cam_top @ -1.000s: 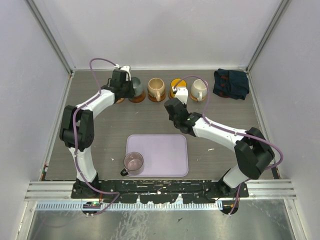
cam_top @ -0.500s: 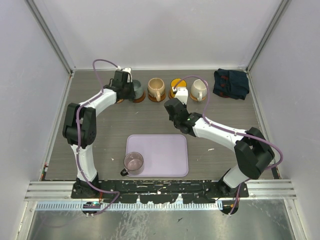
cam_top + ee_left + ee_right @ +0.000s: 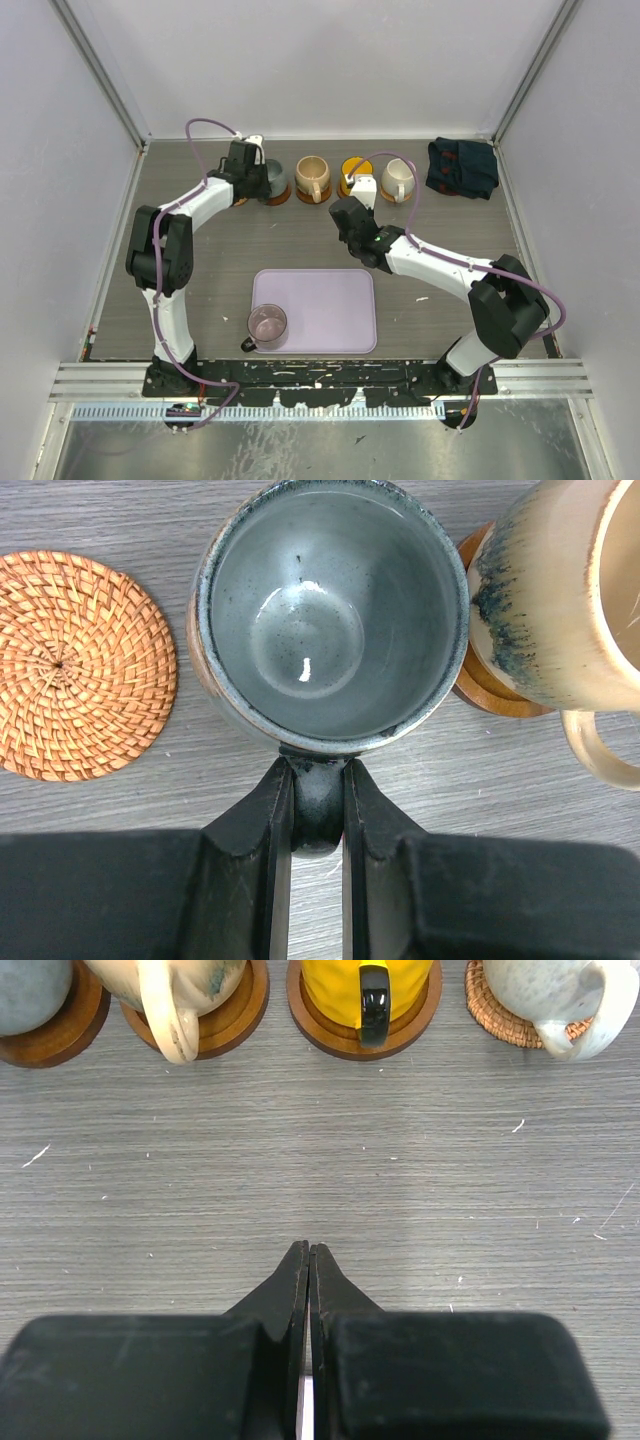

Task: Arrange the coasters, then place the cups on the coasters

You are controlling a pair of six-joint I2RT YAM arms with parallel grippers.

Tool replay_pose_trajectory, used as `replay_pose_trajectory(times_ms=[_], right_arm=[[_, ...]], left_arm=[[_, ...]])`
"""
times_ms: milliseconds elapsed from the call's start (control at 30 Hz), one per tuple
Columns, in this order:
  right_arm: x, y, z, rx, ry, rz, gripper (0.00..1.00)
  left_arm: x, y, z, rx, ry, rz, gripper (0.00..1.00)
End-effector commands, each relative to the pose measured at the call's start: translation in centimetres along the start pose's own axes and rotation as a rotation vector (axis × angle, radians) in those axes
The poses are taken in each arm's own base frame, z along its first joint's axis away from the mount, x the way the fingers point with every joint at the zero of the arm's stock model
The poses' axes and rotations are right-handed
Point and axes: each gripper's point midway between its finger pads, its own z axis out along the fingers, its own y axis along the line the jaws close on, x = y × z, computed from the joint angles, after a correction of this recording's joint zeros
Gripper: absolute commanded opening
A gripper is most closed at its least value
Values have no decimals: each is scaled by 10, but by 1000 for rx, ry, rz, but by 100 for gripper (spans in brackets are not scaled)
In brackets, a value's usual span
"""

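Note:
My left gripper [image 3: 318, 768] is shut on the handle of the grey-green cup [image 3: 330, 610], which stands over a dark brown coaster [image 3: 62, 1032] at the back of the table. A bare woven coaster [image 3: 75, 665] lies just left of it. To its right stand the tan cup [image 3: 165, 985], the yellow cup [image 3: 365, 985] and the cream cup [image 3: 545, 990], each on its own coaster. The pinkish-purple cup [image 3: 267, 323] sits on the lavender tray [image 3: 330, 300]. My right gripper [image 3: 309, 1250] is shut and empty, hovering short of the row.
A dark folded cloth [image 3: 462, 166] lies at the back right corner. The enclosure's walls close in on the left, right and back. The tray sits in the near middle between the two arm bases.
The left arm came down a little with the grey-green cup, then held still. The right arm has not moved.

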Motion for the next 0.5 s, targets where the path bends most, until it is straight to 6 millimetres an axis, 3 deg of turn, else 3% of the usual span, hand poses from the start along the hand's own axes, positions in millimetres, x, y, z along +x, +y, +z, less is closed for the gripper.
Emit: replay_pose_trajectory(times_ms=[0, 167, 467], right_arm=[[-20, 4, -3, -21, -59, 39, 4], [-20, 4, -3, -22, -58, 40, 4], [-18, 5, -3, -31, -56, 42, 4]], left_arm=[[-63, -20, -11, 59, -197, 2, 4], [-60, -19, -13, 59, -191, 4, 24], [-55, -19, -17, 62, -187, -5, 31]])
